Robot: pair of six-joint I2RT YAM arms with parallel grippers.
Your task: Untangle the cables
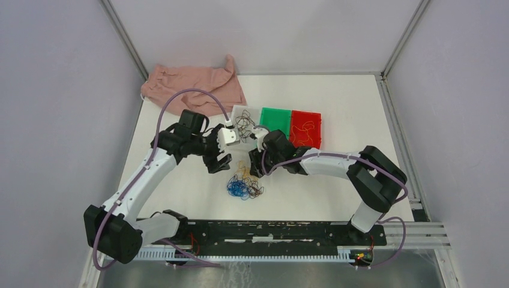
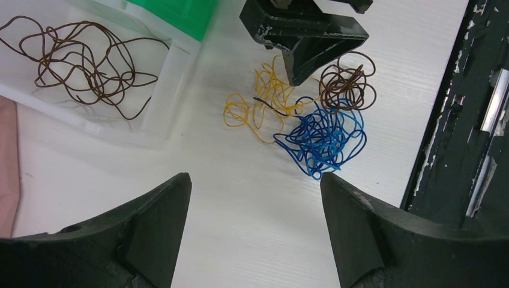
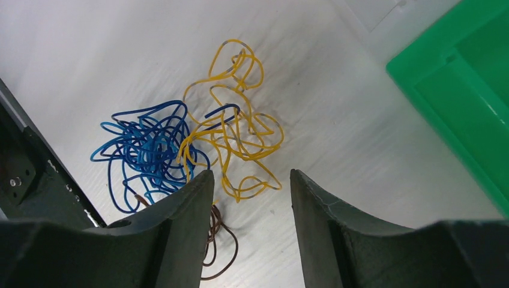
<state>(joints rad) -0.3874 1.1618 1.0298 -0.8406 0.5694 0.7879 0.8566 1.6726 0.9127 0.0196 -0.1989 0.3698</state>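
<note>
- Overhead, the tangled cables (image 1: 243, 186) lie on the white table (image 1: 312, 201) between the two arms, near the black rail (image 1: 270, 228) along the near edge.
- The left gripper (image 1: 217, 161) and right gripper (image 1: 257, 169) hang close over the far side of the pile, one on each side; their jaws are too small here to judge.
- Behind them three bins stand in a row: a clear bin (image 1: 237, 111) holding a loose brown wire (image 1: 243, 123), a green bin (image 1: 275, 118), and a red bin (image 1: 315, 119) holding a yellow wire (image 1: 306, 131).
- A pink cloth (image 1: 192, 87) lies at the far left corner. Bare table shows to the left and right of the pile.
- From the left wrist, the left gripper (image 2: 255, 180) is spread wide over bare table, gripping nothing.
- Ahead of it the yellow bunch (image 2: 264, 102), blue bunch (image 2: 324, 138) and brown bunch (image 2: 348, 87) touch and interlace.
- The right gripper (image 2: 306, 54) hangs over the yellow and brown bunches, screening their far side.
- The clear bin's wall is near the pile on the left of this view, and the rail runs close on the right.
- From the right wrist, the right gripper (image 3: 252, 174) is parted to a moderate gap. Yellow loops reach between its tips, unclamped.
- The blue bunch lies just beside one finger, and brown strands show below it.
- The rail hems in the left edge of this view and the green bin the right.
</note>
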